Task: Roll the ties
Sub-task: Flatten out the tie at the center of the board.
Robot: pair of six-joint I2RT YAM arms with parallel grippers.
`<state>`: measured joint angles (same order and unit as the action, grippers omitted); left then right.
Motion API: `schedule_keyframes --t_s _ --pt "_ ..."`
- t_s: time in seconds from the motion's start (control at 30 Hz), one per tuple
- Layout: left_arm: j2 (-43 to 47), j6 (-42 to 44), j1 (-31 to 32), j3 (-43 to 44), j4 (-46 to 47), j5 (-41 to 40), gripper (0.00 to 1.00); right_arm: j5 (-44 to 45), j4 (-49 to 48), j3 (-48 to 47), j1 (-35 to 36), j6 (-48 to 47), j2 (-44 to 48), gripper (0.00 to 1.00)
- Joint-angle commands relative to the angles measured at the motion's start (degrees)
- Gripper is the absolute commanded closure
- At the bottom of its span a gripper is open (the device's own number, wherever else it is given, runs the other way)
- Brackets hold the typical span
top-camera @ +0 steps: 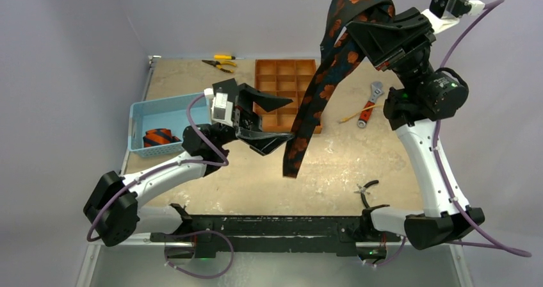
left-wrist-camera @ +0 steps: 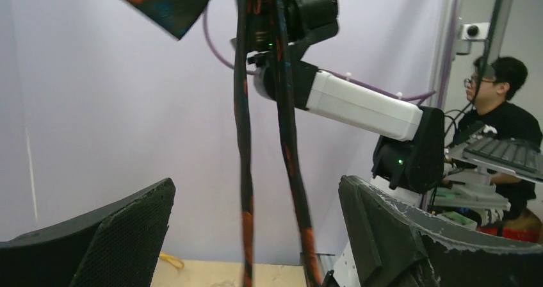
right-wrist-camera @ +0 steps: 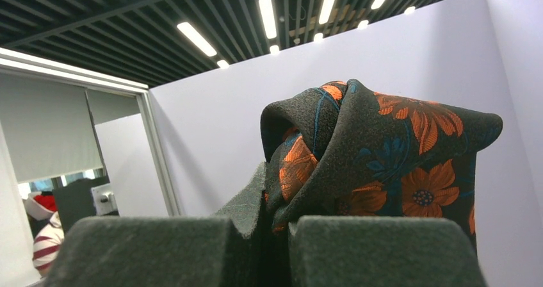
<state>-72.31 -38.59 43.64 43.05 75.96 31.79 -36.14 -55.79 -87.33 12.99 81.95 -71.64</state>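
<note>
Above the tan desk, the right tool pinches a dark orange-flowered fabric tie hanging within the spread left tool.

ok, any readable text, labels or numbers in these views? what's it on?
None readable in any view.
The tie shows only orange flowers, with no label visible.
Any marking on the wrench or the yellow-handled pliers is too small to tell.

We see a dark tie with orange flowers hanging doubled in the air, folded over at its top. A striped tie lies rolled in the basket.
</note>
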Motion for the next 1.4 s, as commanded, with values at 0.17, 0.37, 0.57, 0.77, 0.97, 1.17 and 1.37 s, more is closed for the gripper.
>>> schedule_keyframes --t_s 0.17,0.37,0.57,0.77,0.97,1.17,1.37 --pt "-4.74 11.11 8.38 6.86 -8.46 9.04 0.01 -0.51 -0.37 -1.55 0.7 -1.43 0.31 1.0" --pt "-9.01 5.28 8.61 7.26 -1.71 12.77 0.13 -0.05 2.2 -1.32 0.97 -3.97 1.35 1.0" --pt "-13.95 -3.05 9.36 5.73 2.12 18.09 0.64 0.86 4.42 0.58 0.98 -4.85 2.2 1.0" --pt "-10.0 -4.6 9.12 -3.38 -0.55 13.33 1.0 6.5 17.3 0.8 0.98 -17.39 5.53 1.0" --pt "2.48 -4.66 8.88 -7.5 -33.07 2.27 1.0 19.64 36.0 12.79 0.84 -30.61 15.09 1.0" --pt "11.74 -1.7 9.84 -5.11 -71.13 -7.78 1.0 28.62 45.5 31.95 0.55 -30.97 21.42 1.0" --pt "2.24 8.23 9.72 4.59 -95.42 -14.9 1.0 40.97 54.44 42.98 -9.31 -28.45 21.62 1.0"
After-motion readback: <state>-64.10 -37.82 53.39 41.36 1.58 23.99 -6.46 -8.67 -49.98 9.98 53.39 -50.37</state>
